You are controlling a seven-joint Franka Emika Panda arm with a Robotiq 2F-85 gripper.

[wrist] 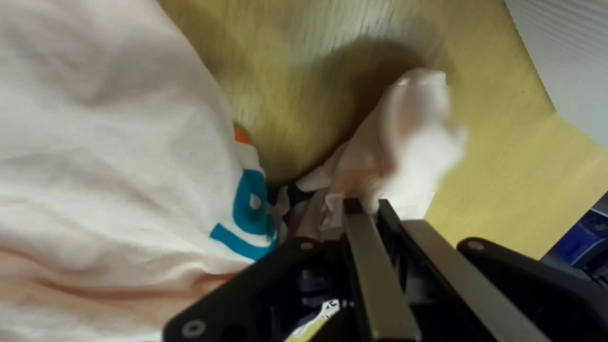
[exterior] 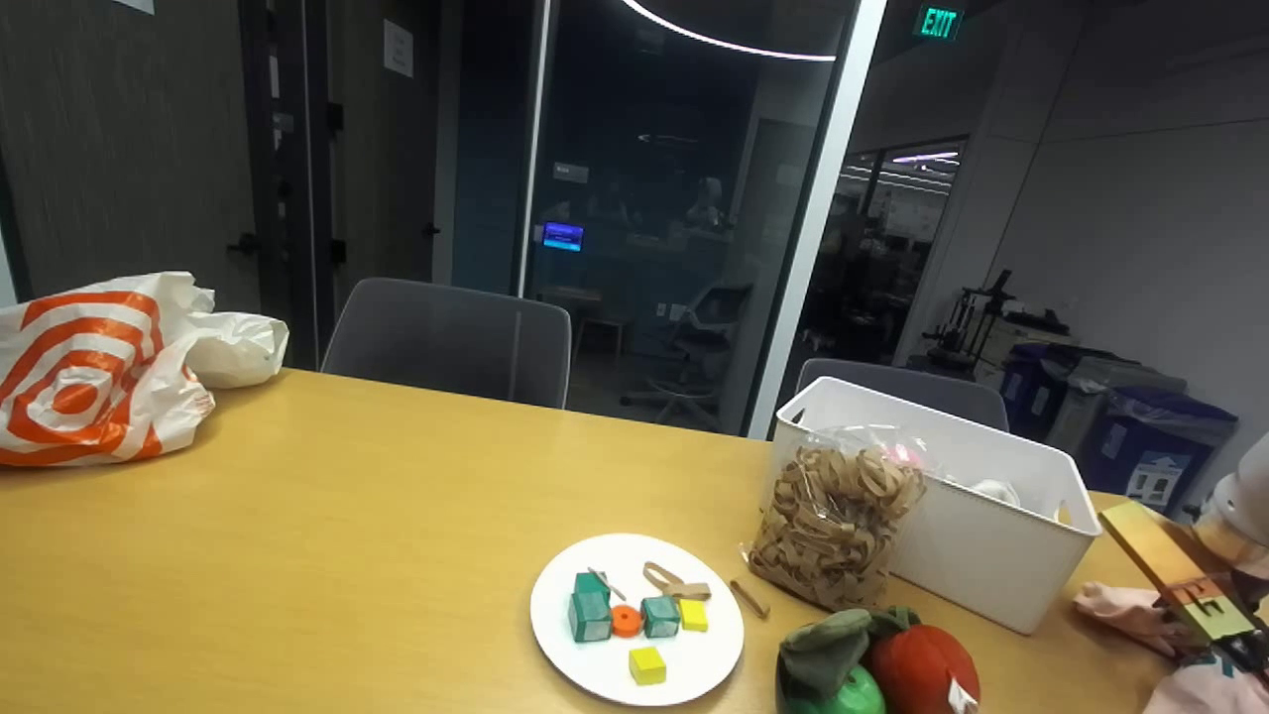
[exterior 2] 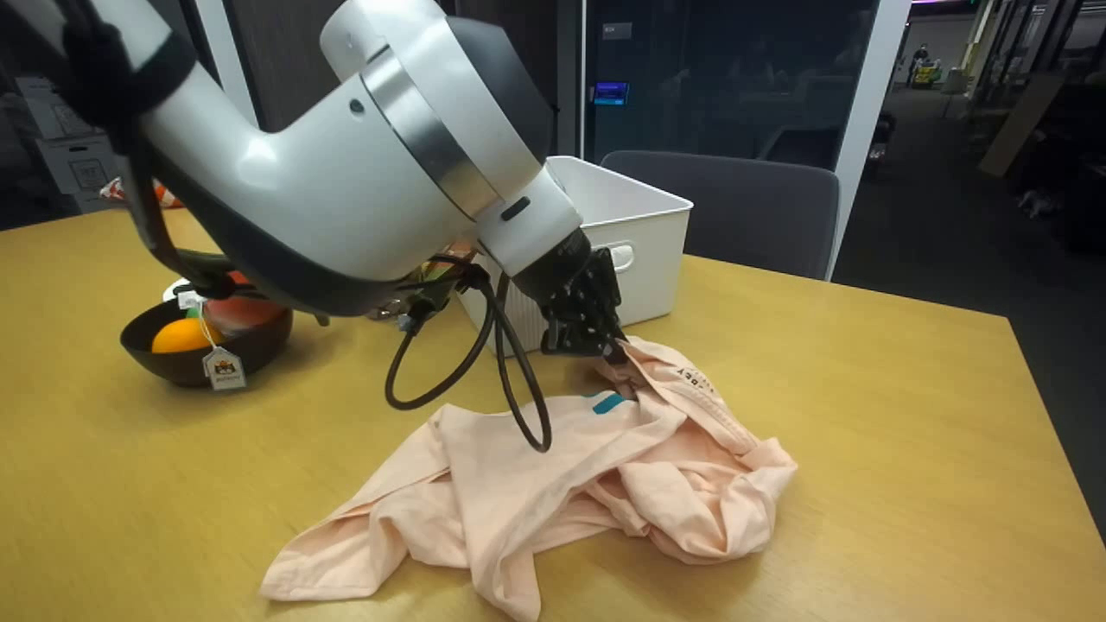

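Okay, we've got the black two-finger gripper (wrist: 369,207) clamped on a crumpled pale-pink cloth garment (exterior 2: 518,492) by a raised fold; bulk below it, no clear long axis.

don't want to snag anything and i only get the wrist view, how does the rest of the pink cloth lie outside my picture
Observer: In an exterior view, the pink cloth slopes down from the gripper, which pinches it, and spreads rumpled over the table.
Operator: ok and what's that white ribbed stuff in my upper right corner
Observer: Both exterior views show it is the side of a white bin, open at the top.
Operator: anything right beside it
Observer: Yes, a clear bag of brown strips stands by its long side.
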